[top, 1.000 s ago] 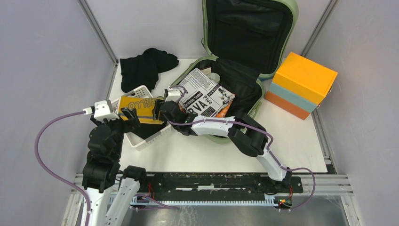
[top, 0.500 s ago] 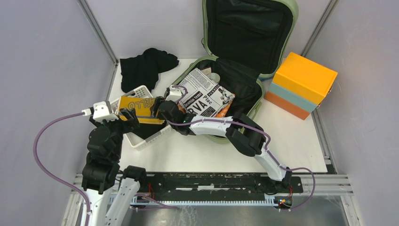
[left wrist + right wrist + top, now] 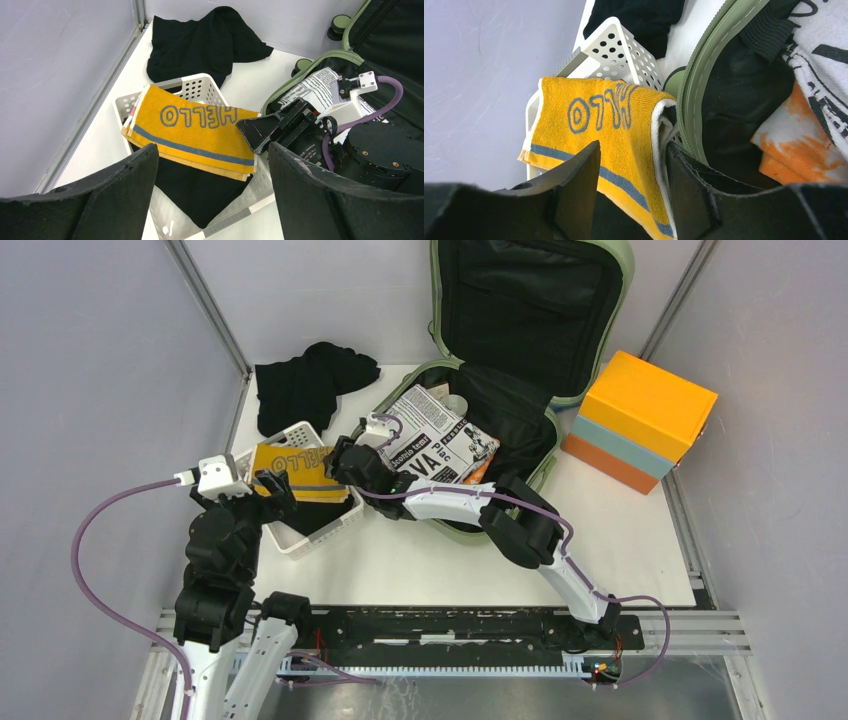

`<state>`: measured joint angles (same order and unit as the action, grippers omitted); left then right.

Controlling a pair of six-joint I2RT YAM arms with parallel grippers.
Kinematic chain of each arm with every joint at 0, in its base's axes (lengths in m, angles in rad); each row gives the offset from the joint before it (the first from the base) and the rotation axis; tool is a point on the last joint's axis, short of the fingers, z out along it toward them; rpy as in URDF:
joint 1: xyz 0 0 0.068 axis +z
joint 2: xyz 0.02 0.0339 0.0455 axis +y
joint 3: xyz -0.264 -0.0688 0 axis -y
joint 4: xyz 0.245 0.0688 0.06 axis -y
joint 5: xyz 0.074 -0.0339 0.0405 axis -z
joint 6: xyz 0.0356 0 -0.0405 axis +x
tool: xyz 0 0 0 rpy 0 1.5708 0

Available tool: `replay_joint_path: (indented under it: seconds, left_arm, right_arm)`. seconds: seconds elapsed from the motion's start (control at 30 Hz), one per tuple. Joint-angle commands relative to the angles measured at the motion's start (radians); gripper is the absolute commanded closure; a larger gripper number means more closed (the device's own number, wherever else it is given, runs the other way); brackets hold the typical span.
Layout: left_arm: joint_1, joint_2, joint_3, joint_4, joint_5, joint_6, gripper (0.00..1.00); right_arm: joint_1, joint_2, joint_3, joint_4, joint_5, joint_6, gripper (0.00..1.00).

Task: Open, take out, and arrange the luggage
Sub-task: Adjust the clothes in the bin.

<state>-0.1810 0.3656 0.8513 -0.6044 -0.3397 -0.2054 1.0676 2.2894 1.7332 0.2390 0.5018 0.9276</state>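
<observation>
The luggage point(image 3: 530, 310) lies open at the back of the table, its sage-green lid upright and the black lining showing. A newsprint-patterned bundle point(image 3: 435, 435) with orange cloth under it lies in the lower half. A yellow "HELLO" towel point(image 3: 295, 472) lies folded on top of the white perforated basket point(image 3: 300, 432). My right gripper point(image 3: 335, 455) hovers over the towel's right edge, jaws apart and nothing pinched between them point(image 3: 633, 147). The luggage's green rim point(image 3: 709, 75) runs just beside it. My left gripper point(image 3: 212, 150) stands open and empty at the basket's near side.
A black garment point(image 3: 305, 380) lies crumpled at the back left, behind the basket. More black cloth lies inside the basket under the towel point(image 3: 200, 127). An orange and light-blue box point(image 3: 640, 420) stands right of the luggage. Grey walls close in both sides.
My right gripper has shifted a little back over the towel's edge, and its jaws have narrowed. The left arm and the towel have stayed put.
</observation>
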Motion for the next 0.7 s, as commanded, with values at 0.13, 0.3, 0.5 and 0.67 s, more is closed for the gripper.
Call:
replay_joint_path:
  seconds: [0.13, 0.3, 0.5, 0.67]
  left_arm:
    - [-0.002, 0.004, 0.033, 0.015, -0.016, -0.017, 0.14]
    - [-0.002, 0.003, 0.03, 0.016, -0.015, -0.017, 0.13]
    - [-0.002, 0.0, 0.026, 0.016, -0.013, -0.016, 0.13]
    - [-0.002, -0.002, 0.014, 0.02, -0.004, -0.02, 0.13]
  right_arm:
    - [-0.015, 0.012, 0.027, 0.027, 0.059, -0.004, 0.54]
    - [-0.015, -0.001, 0.007, 0.075, 0.053, -0.053, 0.67]
    - [-0.005, -0.036, -0.031, 0.144, 0.044, -0.121, 0.79]
    - [0.017, -0.055, -0.046, 0.211, 0.02, -0.214, 0.85]
